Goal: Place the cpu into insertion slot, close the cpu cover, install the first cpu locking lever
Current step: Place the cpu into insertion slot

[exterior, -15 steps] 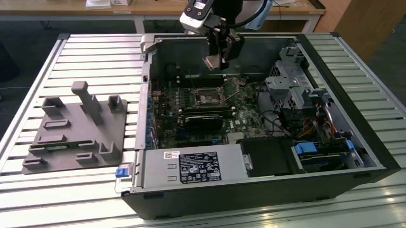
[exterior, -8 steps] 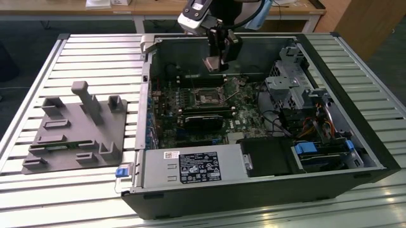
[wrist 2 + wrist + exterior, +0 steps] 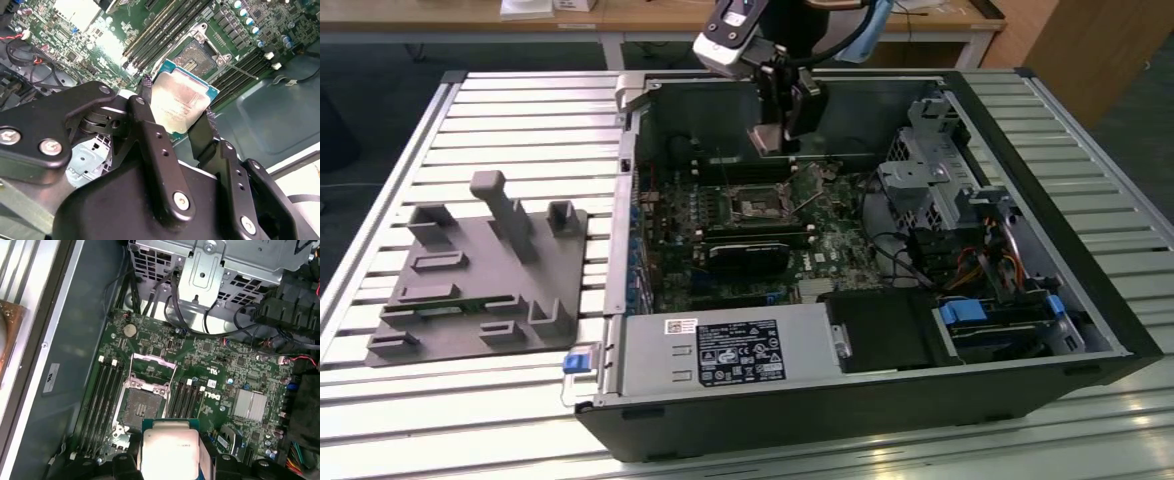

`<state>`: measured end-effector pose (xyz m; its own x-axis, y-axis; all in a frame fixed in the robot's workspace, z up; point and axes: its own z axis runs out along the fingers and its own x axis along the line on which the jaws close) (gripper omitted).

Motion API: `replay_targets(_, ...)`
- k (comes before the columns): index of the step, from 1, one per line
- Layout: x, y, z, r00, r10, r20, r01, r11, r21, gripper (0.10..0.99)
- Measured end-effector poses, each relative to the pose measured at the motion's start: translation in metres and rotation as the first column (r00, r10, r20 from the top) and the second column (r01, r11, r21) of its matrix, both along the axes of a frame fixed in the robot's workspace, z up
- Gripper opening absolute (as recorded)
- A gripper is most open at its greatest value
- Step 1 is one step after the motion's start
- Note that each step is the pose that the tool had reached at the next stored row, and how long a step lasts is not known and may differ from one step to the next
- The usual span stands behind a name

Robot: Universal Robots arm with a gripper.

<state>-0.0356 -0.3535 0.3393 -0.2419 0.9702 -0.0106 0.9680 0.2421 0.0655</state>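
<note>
One faintly printed cpu (image 3: 180, 102) between jaws, insertion slot (image 3: 136, 407) open

Open computer case (image 3: 881, 405) sits mid-frame on slatted table (image 3: 400, 420). Gripper (image 3: 775, 150) at upper centre, inside the case, clamps the cpu (image 3: 767, 138), hanging above and clear of the insertion slot (image 3: 758, 207). Black card (image 3: 747, 256) just below slot. Grey fixture (image 3: 480, 285) at left.

Soft, even room light; inside the computer case (image 3: 881, 410) it sits dimmer, and glare bleaches the cpu (image 3: 180, 102) pale.
</note>
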Motion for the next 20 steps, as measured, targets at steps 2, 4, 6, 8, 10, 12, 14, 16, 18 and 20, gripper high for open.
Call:
replay_targets(2,0.0000,0.0000,-0.0014,0.9995,-0.031,0.0000,0.031,0.9995,-0.001,0.541)
replay_targets(4,0.0000,0.0000,-0.0025,0.9977,-0.068,0.0000,0.068,0.9977,-0.001,0.541)
replay_targets(6,0.0000,0.0000,-0.0036,0.9947,-0.103,0.0000,0.103,0.9947,-0.001,0.541)
replay_targets(8,0.0000,0.0000,-0.0047,0.9909,-0.135,0.0000,0.135,0.9909,-0.001,0.541)
replay_targets(10,0.0000,0.0001,-0.0058,0.9865,-0.164,0.0000,0.164,0.9865,-0.001,0.541)
replay_targets(12,0.0000,0.0001,-0.0069,0.9810,-0.194,0.0000,0.194,0.9810,-0.001,0.541)
replay_targets(14,0.0000,0.0001,-0.0079,0.9751,-0.222,0.0000,0.222,0.9751,-0.001,0.541)
replay_targets(16,0.0000,0.0001,-0.0088,0.9690,-0.247,0.0000,0.247,0.9690,-0.001,0.541)
replay_targets(18,0.0000,0.0001,-0.0097,0.9620,-0.273,0.0000,0.273,0.9620,-0.001,0.541)
replay_targets(20,0.0000,0.0001,-0.0104,0.9549,-0.297,0.0000,0.297,0.9549,-0.001,0.541)
